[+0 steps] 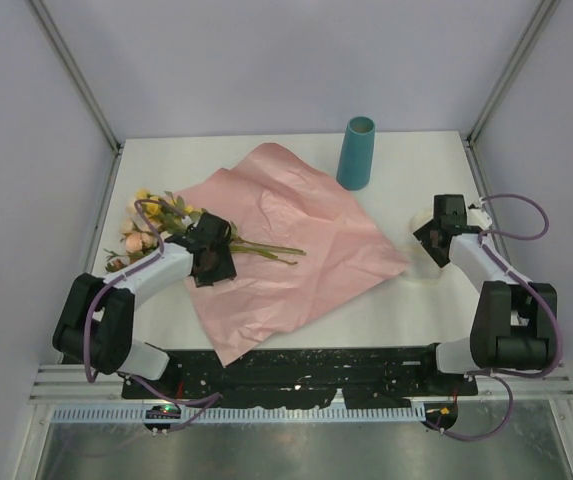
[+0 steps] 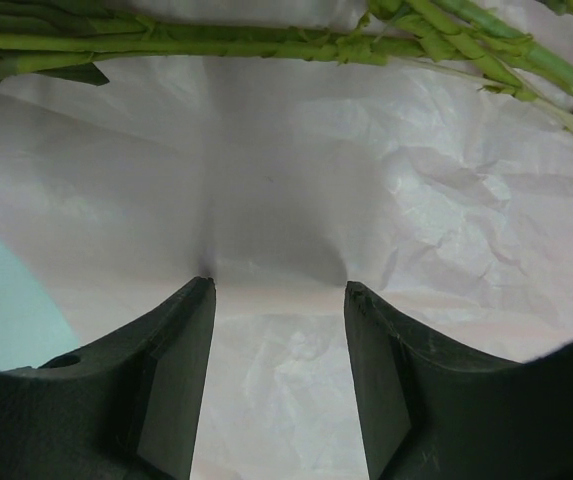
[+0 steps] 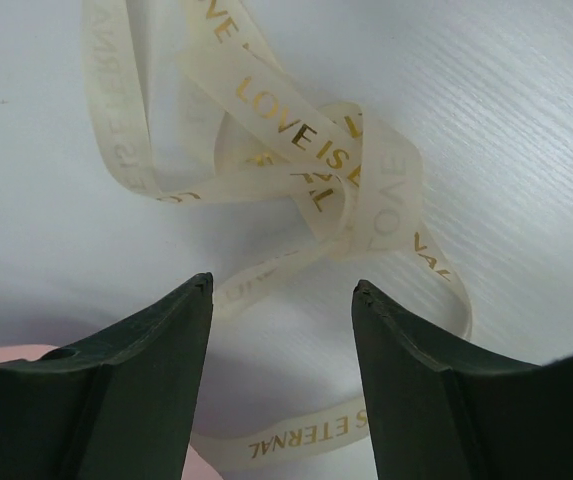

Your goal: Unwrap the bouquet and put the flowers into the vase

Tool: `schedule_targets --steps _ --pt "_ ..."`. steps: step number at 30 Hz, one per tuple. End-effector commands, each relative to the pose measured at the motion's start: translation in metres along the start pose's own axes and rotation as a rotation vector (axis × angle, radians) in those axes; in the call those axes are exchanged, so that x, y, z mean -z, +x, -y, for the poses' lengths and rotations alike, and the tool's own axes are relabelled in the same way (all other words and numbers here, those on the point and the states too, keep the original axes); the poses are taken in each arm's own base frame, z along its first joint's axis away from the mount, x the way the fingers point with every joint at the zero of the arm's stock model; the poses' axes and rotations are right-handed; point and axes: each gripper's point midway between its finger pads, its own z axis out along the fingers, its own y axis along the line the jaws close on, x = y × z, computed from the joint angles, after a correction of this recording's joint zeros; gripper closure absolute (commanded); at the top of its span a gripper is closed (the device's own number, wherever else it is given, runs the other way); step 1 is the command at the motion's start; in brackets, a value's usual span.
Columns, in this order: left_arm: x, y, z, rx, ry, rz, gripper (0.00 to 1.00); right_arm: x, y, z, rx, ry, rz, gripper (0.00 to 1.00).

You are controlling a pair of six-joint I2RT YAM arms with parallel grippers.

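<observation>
Yellow and peach artificial flowers (image 1: 156,225) are laid at the left of the table (image 1: 416,310), green stems across a crumpled pink paper sheet (image 1: 311,235); a matte teal tapered vase (image 1: 357,152) is stood upright just beyond it. The left gripper (image 2: 278,285) is spread empty beside the stems, the right gripper (image 3: 281,285) likewise over a cream ribbon (image 3: 306,170) lettered "LOVE IS ETERNAL" in gold.

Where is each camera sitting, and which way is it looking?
Top: high behind the robot, looking down at the table, pink paper and vase; left arm and right arm show.
Left wrist: on the left arm, facing down at the paper and green stems; its open left gripper shows.
Right wrist: on the right arm, facing down at the cream ribbon; its open right gripper shows.
Shared: top and left wrist both see paper and stems.
</observation>
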Motion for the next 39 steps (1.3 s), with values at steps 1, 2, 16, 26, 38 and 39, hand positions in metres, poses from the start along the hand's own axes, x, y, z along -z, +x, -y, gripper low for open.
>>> schedule_targets --steps 1,2,16,26,38,39 --pt "-0.002 -0.013 -0.007 0.003 -0.060 0.029 0.42 -0.009 -0.021 -0.018 -0.102 -0.014 0.029 0.37" --pt "-0.003 -0.013 -0.006 0.010 -0.059 0.022 0.41 -0.015 -0.020 -0.019 -0.108 -0.008 0.015 0.37" --pt "-0.006 -0.037 -0.021 0.096 -0.095 0.023 0.41 -0.081 -0.037 -0.044 -0.185 0.040 -0.048 0.44" --pt "-0.005 -0.053 -0.022 0.092 -0.110 0.027 0.41 -0.122 -0.102 -0.108 -0.202 -0.019 0.011 0.47" --pt "0.030 -0.068 -0.030 0.059 -0.090 0.126 0.41 -0.102 -0.191 -0.186 -0.038 -0.210 0.104 0.48" --pt "0.036 -0.070 -0.029 0.052 -0.074 0.140 0.41 -0.099 -0.179 -0.174 -0.020 -0.172 0.073 0.48"
